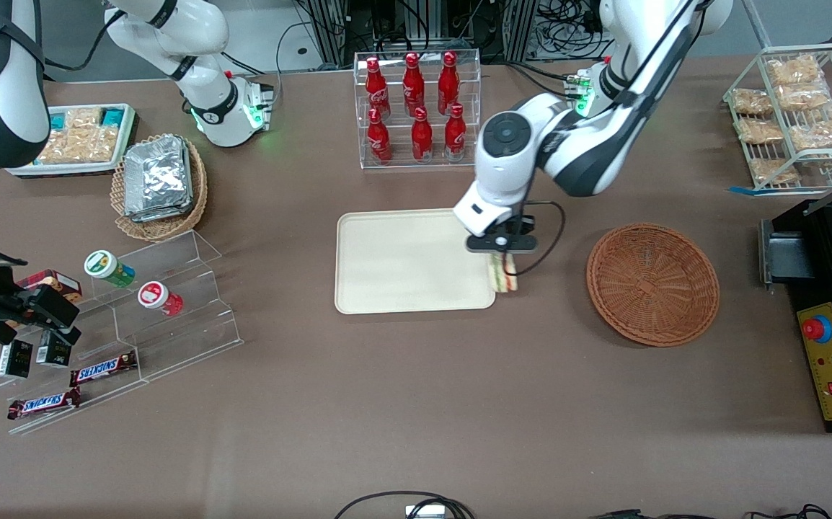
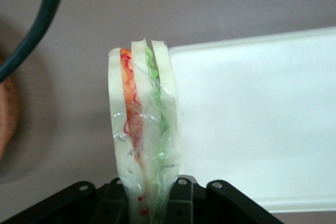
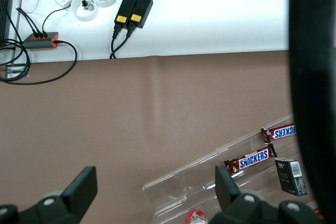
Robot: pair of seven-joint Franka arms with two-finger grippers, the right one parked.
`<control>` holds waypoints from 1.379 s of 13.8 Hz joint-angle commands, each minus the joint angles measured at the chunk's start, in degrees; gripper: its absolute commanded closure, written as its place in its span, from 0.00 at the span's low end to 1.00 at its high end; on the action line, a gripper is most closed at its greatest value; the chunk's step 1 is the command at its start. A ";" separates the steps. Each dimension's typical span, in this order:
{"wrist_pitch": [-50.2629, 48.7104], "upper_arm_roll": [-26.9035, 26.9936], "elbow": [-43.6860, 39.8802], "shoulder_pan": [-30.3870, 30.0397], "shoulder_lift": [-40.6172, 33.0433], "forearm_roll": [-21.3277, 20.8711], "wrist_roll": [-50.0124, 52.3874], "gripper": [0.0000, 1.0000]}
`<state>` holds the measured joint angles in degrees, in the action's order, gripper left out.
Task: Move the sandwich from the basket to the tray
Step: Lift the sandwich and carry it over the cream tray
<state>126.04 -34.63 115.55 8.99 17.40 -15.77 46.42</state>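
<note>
My gripper is shut on the sandwich, a plastic-wrapped wedge of pale bread with red, orange and green layers. It hangs above the table at the edge of the cream tray that faces the basket. In the left wrist view the sandwich stands upright between the black jaws of my gripper, with the tray beside it and only partly under it. The reddish-brown wicker basket sits empty toward the working arm's end of the table; its rim shows in the wrist view.
A clear rack of red bottles stands farther from the front camera than the tray. A tan basket of foil packs and clear stepped shelves with snacks lie toward the parked arm's end. A black control box sits past the basket.
</note>
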 commanded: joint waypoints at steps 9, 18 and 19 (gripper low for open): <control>6.23 0.44 -2.96 7.35 12.65 -4.09 4.38 1.00; 6.06 0.44 -2.61 8.41 14.06 -4.45 4.56 0.30; 5.88 0.52 -2.61 8.67 14.06 -4.53 4.38 0.20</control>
<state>132.50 -34.56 114.29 16.58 30.79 -18.97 49.42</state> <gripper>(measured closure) 0.753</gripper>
